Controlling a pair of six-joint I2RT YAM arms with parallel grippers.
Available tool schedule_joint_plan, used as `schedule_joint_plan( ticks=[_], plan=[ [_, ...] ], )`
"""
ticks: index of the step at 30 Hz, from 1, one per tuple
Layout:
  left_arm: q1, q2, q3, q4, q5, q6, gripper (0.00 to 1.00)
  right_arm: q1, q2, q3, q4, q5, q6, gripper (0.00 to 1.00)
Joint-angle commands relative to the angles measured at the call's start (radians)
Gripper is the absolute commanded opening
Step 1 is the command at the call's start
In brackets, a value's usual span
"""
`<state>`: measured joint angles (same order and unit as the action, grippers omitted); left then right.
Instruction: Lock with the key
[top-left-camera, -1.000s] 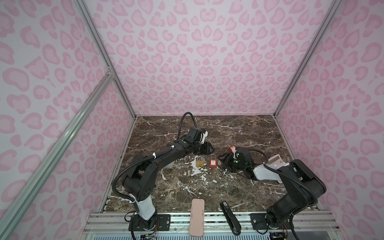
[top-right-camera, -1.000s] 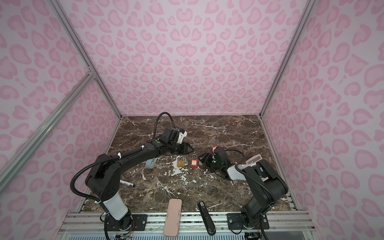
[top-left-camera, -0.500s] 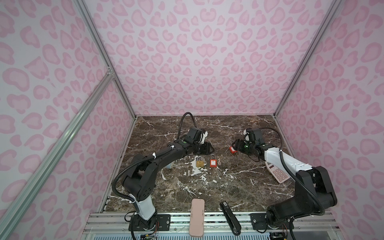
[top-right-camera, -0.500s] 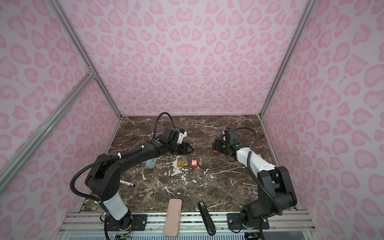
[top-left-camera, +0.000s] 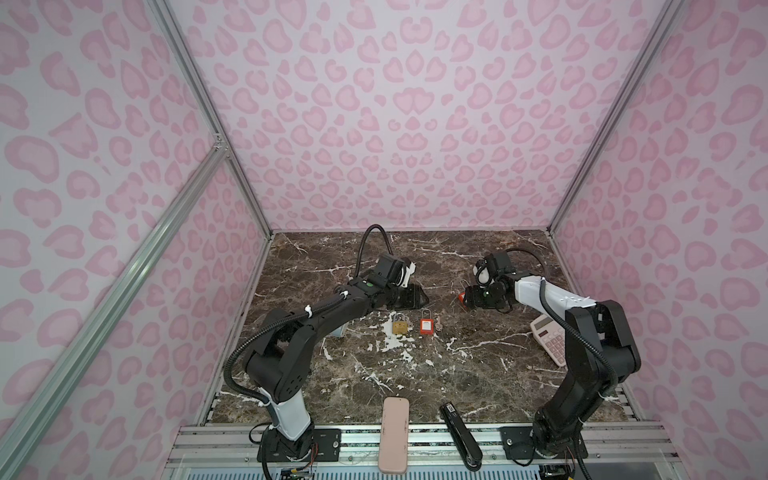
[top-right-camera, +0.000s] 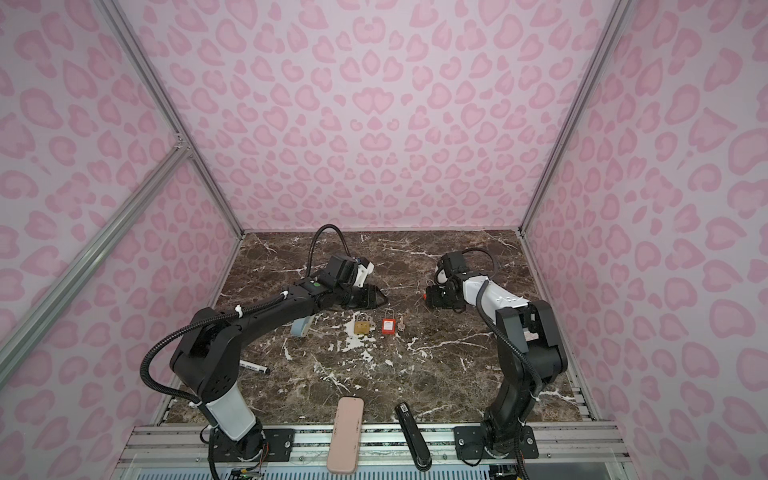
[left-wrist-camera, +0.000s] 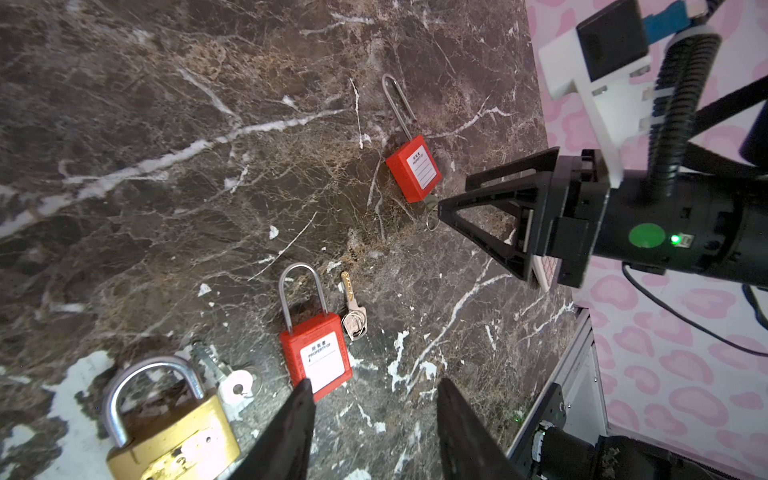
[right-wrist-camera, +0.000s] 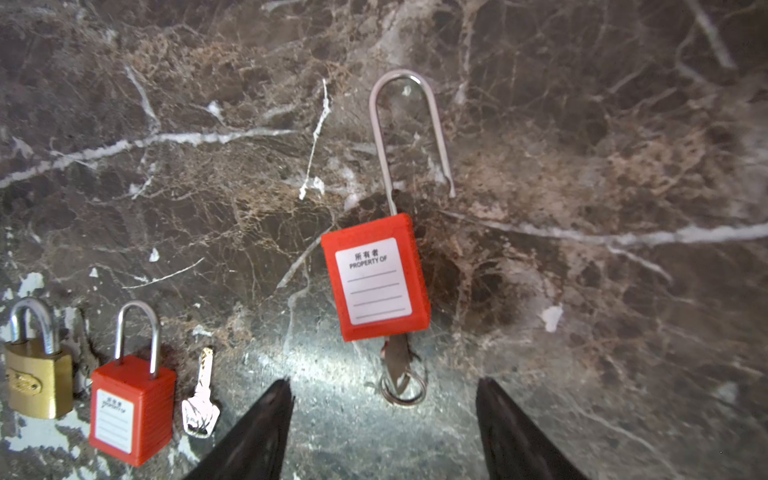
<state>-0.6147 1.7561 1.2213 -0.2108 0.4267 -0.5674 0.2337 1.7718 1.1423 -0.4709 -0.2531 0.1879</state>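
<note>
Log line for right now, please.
right gripper: open, empty, facing key | key: seated in long-shackle red padlock | shackle: open | left gripper: open, empty

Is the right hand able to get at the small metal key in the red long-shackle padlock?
Probably yes. The right hand is open and faces the small metal key in the base of the red long-shackle padlock; nothing lies between them.

Long-shackle red padlock (right-wrist-camera: 376, 276): matt plastic body, shiny metal shackle. Brass padlock (right-wrist-camera: 37, 378): yellowish metal. Tabletop (right-wrist-camera: 582, 124): smooth, marble-look.
</note>
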Motion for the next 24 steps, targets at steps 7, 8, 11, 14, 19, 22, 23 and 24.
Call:
schedule_joint_plan(
  ticks=[7, 8, 11, 14, 19, 22, 23, 24],
  plan=[
    [0.0, -0.009, 0.002, 0.023, 0.013, -0.002, 0.5, 0.018, 0.077, 0.033, 0.019, 0.07, -0.025, 0.67],
    [0.0, -0.009, 0.001, 0.022, 0.012, -0.003, 0.5, 0.019, 0.085, 0.041, 0.016, 0.074, -0.029, 0.65],
    [0.0, -0.006, 0.001, 0.024, 0.015, -0.003, 0.5, 0.026, 0.107, 0.061, 0.007, 0.101, -0.051, 0.61],
    [0.0, -0.004, 0.001, 0.027, 0.015, -0.004, 0.5, 0.032, 0.131, 0.084, -0.007, 0.112, -0.071, 0.57],
    [0.0, -0.001, 0.004, 0.027, 0.017, -0.006, 0.5, 0.036, 0.167, 0.12, -0.024, 0.105, -0.094, 0.53],
    [0.0, -0.001, 0.006, 0.029, 0.02, -0.01, 0.5, 0.038, 0.183, 0.139, -0.04, 0.101, -0.093, 0.49],
    [0.0, -0.002, 0.006, 0.03, 0.023, -0.013, 0.5, 0.041, 0.184, 0.139, -0.039, 0.103, -0.093, 0.47],
    [0.001, -0.004, 0.007, 0.033, 0.025, -0.017, 0.5, 0.045, 0.182, 0.136, -0.036, 0.106, -0.094, 0.43]
  ],
)
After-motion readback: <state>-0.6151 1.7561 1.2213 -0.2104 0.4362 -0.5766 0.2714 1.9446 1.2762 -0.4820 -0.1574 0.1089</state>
